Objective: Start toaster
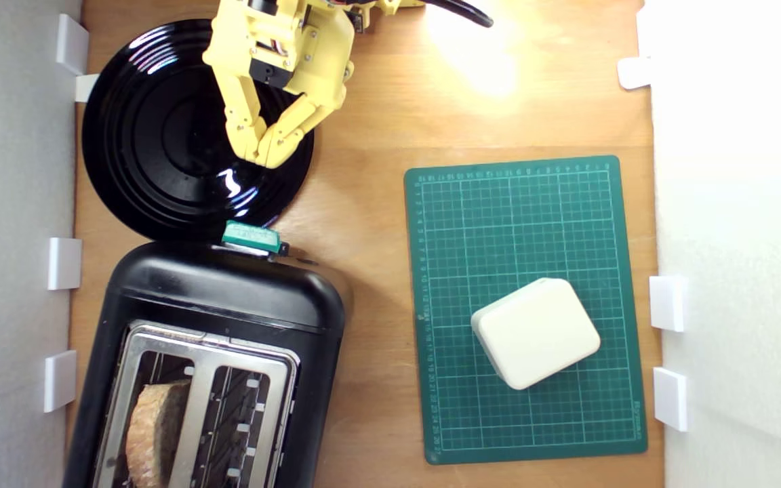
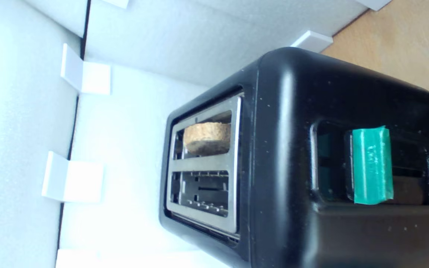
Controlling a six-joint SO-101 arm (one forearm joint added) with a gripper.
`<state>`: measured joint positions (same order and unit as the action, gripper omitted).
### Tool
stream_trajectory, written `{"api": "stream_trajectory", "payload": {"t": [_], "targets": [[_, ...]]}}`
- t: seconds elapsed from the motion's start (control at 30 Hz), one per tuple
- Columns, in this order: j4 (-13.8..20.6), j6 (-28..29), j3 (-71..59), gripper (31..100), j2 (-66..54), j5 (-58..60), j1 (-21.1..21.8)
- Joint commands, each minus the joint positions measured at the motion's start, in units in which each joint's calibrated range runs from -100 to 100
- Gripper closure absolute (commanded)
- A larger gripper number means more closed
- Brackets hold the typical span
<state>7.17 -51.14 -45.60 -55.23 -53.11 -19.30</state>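
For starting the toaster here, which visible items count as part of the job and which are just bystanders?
Part of the job:
- toaster
- its teal lever
- slice of bread in one slot
- gripper, fingertips together, above the plate, not touching the lever

Just lying about:
- round black plate
- green cutting mat
- white rounded box on the mat

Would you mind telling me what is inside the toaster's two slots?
In the toaster, one slot holds a slice of bread; the other shows only wire racks. The bread's lower part and the slot bottoms are hidden.
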Motion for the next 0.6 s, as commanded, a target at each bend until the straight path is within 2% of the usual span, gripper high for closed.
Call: {"api": "stream_trajectory", "payload": {"t": [0.0,0.1,0.4,0.57], "targets": [[-0.4,0.1,8.4,98.9,4.2,0.4,-1.2],[-1.7,0.7,12.1,98.9,7.8,0.5,-1.3],[-1.7,3.0,21.8,98.9,15.8,0.6,-1.0],[-1.7,3.0,22.7,98.9,18.9,6.4,-1.1]]}}
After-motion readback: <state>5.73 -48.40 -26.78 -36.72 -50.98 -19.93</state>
